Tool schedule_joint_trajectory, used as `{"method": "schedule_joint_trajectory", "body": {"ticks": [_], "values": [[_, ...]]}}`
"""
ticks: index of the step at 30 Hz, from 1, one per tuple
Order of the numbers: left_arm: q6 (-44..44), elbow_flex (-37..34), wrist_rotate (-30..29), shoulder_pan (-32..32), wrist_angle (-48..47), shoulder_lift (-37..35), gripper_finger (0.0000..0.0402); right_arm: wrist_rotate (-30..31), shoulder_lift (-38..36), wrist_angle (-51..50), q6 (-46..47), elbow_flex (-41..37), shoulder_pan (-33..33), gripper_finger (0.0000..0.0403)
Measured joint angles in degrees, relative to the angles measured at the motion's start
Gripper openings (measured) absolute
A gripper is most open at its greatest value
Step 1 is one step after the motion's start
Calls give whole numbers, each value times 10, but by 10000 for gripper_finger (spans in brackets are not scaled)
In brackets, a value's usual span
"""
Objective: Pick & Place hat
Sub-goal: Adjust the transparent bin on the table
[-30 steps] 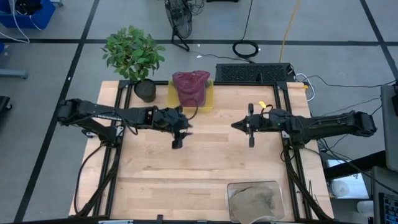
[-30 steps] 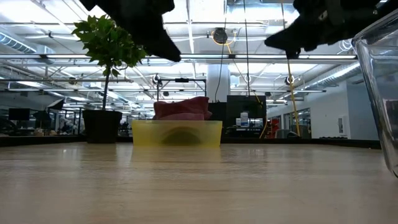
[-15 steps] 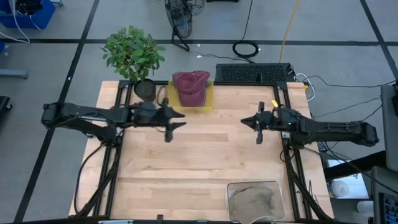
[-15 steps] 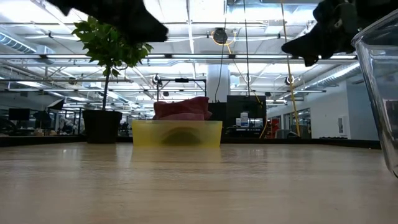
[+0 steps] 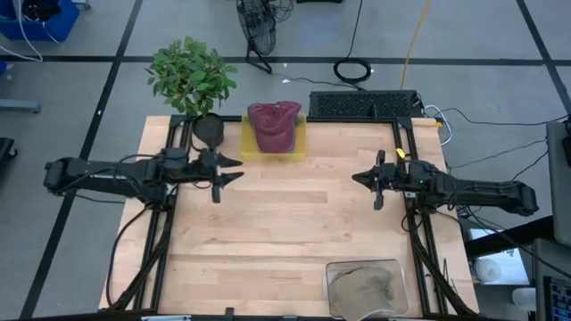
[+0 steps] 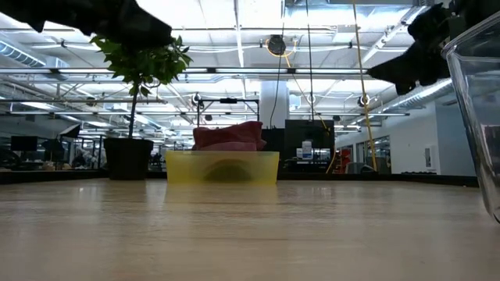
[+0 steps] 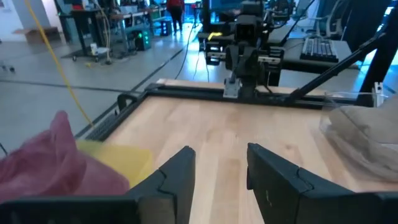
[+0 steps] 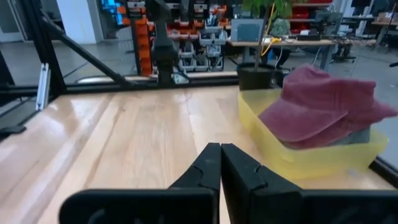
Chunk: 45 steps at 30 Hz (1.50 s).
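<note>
A maroon hat lies in a yellow tray at the table's far edge, its crown sticking up above the tray's rim; the right wrist view shows the hat close by, and the low view shows it too. My left gripper hovers open above the table, left of the tray, fingers pointing toward the table's right side. My right gripper hovers shut at mid-table right, pointing left. Neither touches anything.
A potted plant stands at the far left corner beside the tray. A clear container holding a tan hat sits at the near edge, right of centre. Bare wood lies between the two grippers.
Both arms have drawn back from the table's middle. My left gripper moved toward the left edge and slightly far, rising. My right gripper moved toward the right edge. The hat stayed in the tray.
</note>
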Motion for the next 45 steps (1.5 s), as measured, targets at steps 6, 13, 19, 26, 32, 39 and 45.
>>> {"method": "schedule_joint_trajectory", "body": {"ticks": [6, 13, 19, 26, 32, 39, 45], "values": [[-11, -24, 0, 2, 0, -2, 147, 0, -1, 4, -1, -10, 0, 0], [-7, -21, 0, 2, 14, -2, 147, -2, -1, 31, -1, -10, 0, 0], [-7, -21, 0, 2, 31, -2, 147, -2, -1, 31, -2, -10, 0, 0], [5, -21, -1, 2, 32, -2, 147, -2, -1, 31, -2, -10, 0, 0], [5, -20, 0, 2, 32, -2, 147, -2, -1, 31, -2, -10, 0, 0], [-15, -20, 0, 2, 32, -2, 147, -2, -1, 31, -2, -10, 0, 0], [-60, -20, 132, -40, 23, 36, 147, -2, -1, 31, -2, -10, 0, 0]]}}
